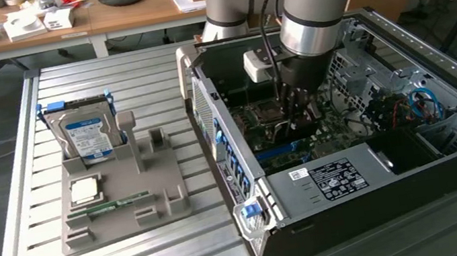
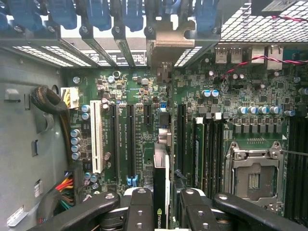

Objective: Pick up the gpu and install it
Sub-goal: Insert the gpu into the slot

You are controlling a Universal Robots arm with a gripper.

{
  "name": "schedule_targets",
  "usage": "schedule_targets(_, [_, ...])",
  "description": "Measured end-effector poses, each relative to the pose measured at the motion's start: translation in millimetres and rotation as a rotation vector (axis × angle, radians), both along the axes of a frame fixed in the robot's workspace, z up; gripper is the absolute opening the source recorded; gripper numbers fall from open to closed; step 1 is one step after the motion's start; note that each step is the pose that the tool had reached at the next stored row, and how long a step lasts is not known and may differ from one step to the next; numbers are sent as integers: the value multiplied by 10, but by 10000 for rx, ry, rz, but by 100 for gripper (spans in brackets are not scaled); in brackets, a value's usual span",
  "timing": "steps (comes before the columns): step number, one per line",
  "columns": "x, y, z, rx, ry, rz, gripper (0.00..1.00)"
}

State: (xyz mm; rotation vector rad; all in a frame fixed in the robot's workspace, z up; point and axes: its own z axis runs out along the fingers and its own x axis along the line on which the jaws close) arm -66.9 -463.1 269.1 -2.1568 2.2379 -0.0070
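Note:
My gripper [image 2: 161, 204] is shut on the gpu [image 2: 162, 180], a thin dark card seen edge-on between the black fingers [image 2: 139, 207]. A logo shows on the card near the grip. The card runs across the green motherboard [image 2: 240, 96] between the long black slots [image 2: 131, 139] and the memory slots. Its grey metal bracket [image 2: 166, 48] is up against the case's rear slot openings. I cannot tell whether the card's edge sits in a slot. In the exterior view my gripper [image 1: 298, 121] reaches down inside the open computer case [image 1: 327, 181].
A CPU socket [image 2: 252, 175] and a cable bundle [image 2: 50, 103] flank the card. On the slatted table a grey holder [image 1: 121, 198] carries a silver hard drive [image 1: 87, 135], a processor chip [image 1: 85, 189] and a green memory stick [image 1: 117, 203]. Case walls close in around the arm.

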Motion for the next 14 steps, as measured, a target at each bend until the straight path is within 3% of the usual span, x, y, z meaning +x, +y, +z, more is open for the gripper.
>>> schedule_targets(14, [-37,1,-26,3,-2,-1,26])
